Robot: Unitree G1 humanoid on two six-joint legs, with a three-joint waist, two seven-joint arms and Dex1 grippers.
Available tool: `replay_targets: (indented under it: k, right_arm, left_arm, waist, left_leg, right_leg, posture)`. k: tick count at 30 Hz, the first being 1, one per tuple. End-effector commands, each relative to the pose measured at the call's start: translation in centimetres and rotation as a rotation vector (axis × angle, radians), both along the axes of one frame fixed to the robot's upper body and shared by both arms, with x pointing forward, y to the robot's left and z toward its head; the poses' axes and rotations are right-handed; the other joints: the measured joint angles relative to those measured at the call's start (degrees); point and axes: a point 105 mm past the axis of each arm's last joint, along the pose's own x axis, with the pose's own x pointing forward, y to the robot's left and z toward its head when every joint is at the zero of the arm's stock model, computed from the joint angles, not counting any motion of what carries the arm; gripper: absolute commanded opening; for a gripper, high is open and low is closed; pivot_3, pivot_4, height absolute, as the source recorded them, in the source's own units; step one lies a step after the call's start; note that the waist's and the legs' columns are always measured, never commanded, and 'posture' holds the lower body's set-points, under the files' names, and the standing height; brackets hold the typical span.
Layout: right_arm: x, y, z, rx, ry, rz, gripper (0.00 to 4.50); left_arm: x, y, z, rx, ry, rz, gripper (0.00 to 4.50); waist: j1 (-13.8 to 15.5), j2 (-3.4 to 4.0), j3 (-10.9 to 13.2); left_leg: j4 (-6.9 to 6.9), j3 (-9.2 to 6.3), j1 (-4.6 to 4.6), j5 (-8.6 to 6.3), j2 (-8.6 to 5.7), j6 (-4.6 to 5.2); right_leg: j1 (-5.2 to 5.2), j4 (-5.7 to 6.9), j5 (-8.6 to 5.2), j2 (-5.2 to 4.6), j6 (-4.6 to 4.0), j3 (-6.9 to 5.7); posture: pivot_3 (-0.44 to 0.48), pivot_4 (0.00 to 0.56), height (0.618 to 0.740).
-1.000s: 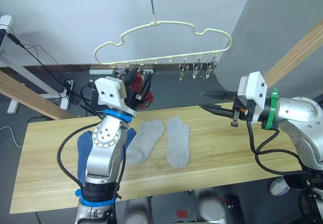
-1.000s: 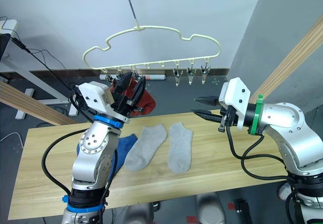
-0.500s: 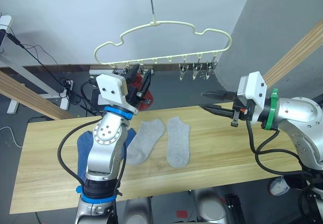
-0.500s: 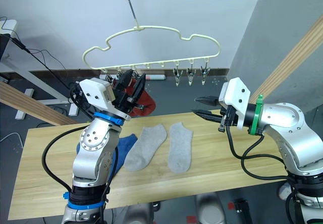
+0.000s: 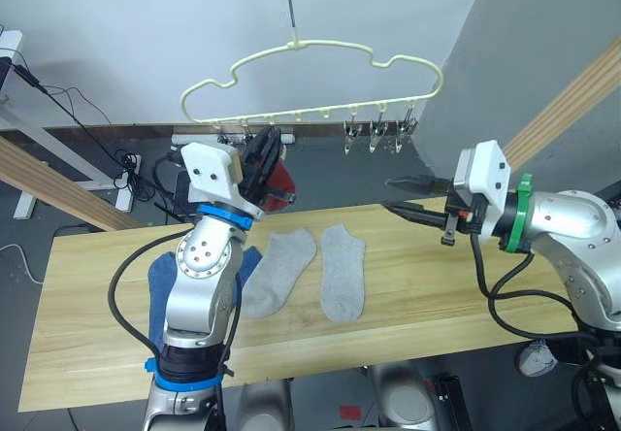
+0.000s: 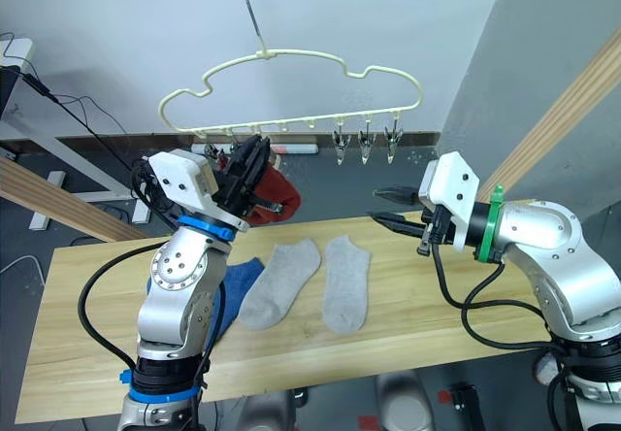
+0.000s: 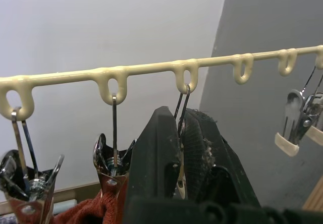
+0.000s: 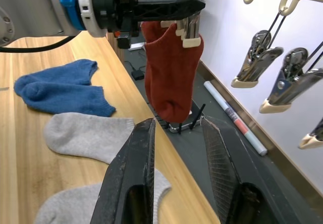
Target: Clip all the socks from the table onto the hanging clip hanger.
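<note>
The left gripper [image 6: 254,164] is raised to the clip hanger [image 6: 291,91], its jaws pinched shut on a clip [image 7: 180,148] directly beside the hanging red sock [image 8: 169,80]. The right gripper [image 6: 390,208] is held with jaws apart and empty, level over the table [image 6: 427,324]. Two grey socks [image 6: 306,281] lie lengthwise between the arms; the blue socks [image 8: 63,88] lie nearer the left arm.

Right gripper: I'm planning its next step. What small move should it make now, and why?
Probably lower the right gripper toward the nearer grey sock on the table. Its fingers are open and empty, while the left gripper is shut on a clip of the clip hanger, beside the hanging red sock, so it cannot fetch one.
</note>
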Motion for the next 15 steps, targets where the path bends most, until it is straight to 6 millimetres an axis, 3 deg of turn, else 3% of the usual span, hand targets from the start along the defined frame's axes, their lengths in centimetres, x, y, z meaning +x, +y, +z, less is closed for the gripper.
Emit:
replay_targets:
  k: [1, 8, 10, 15]
  right_arm:
    - [-0.6, 0.3, -0.2, 0.03, 0.0, -0.02, 1.97]
    - [-0.5, 1.6, -5.2, 0.045, 0.095, -0.222, 4.27]
    - [-0.5, 2.6, -6.9, 0.042, 0.127, -0.275, 4.5]
    - [-0.3, 4.1, -10.5, 0.016, 0.184, -0.37, 4.5]
  left_arm:
    - [-0.5, 0.2, 0.7, 0.005, -0.022, -0.012, 0.06]
    - [-0.6, 0.7, 0.7, 0.022, -0.006, -0.035, 0.06]
    - [-0.7, 0.8, 0.7, 0.028, 0.001, -0.048, 0.06]
    - [-0.8, 0.7, 0.9, 0.042, 0.005, -0.07, 0.06]
  waist:
    - [0.1, 0.0, 0.0]
    - [0.0, 0.0, -0.1]
    - [0.0, 0.0, -0.1]
    - [0.1, 0.01, -0.1]
  left_leg:
    - [0.0, -0.01, 0.0, 0.0, 0.0, 0.0]
    - [0.0, -0.03, 0.01, 0.01, 0.03, -0.01]
    - [0.01, -0.02, 0.03, 0.02, 0.03, -0.02]
    - [0.01, -0.06, 0.05, 0.04, 0.04, -0.04]
  right_leg:
    - [0.0, 0.0, 0.0, 0.0, 0.0, 0.0]
    - [0.0, 0.06, 0.0, 0.0, 0.0, 0.0]
    - [-0.01, 0.08, 0.02, 0.0, 0.0, 0.02]
    - [-0.02, 0.09, 0.03, 0.07, -0.01, -0.02]
  posture:
    - [-0.248, 0.346, 0.74]
    - [-0.229, 0.349, 0.74]
    - [-0.238, 0.354, 0.74]
    - [-0.234, 0.353, 0.74]
